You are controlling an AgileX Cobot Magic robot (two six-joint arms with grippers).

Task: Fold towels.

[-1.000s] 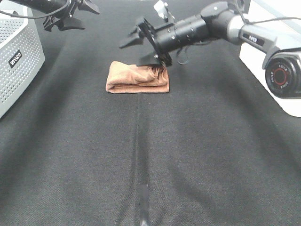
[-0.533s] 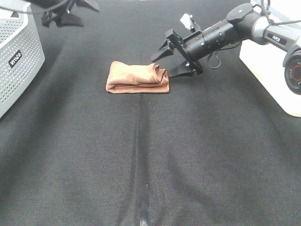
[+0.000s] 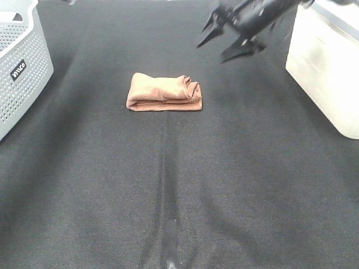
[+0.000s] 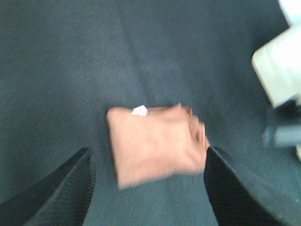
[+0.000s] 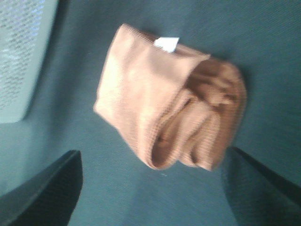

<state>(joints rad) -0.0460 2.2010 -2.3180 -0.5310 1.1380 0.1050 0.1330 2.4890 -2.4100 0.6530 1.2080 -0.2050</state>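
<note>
The brown towel (image 3: pixel 164 93) lies folded into a small thick bundle on the black cloth, at the middle of the far half of the table. Its white tag shows in both wrist views, on the towel (image 4: pixel 157 143) and the towel (image 5: pixel 167 99). My right gripper (image 3: pixel 227 42) hangs open and empty above the table, up and to the right of the towel, blurred by motion. My left gripper (image 4: pixel 146 197) is out of the overhead view; its wrist view shows two dark fingers (image 4: pixel 61 193) spread wide, open, high above the towel. The right wrist view also shows spread fingers (image 5: pixel 44 190) with nothing between them.
A white perforated basket (image 3: pixel 19 61) stands at the far left edge. A white box (image 3: pixel 325 67) stands at the far right. The black tablecloth (image 3: pixel 179 185) has a lengthwise crease running toward the front edge.
My right gripper has pulled up and away to the right from the towel's right end, staying open. My left gripper has left the overhead view at the upper left. The towel lies unmoved.
</note>
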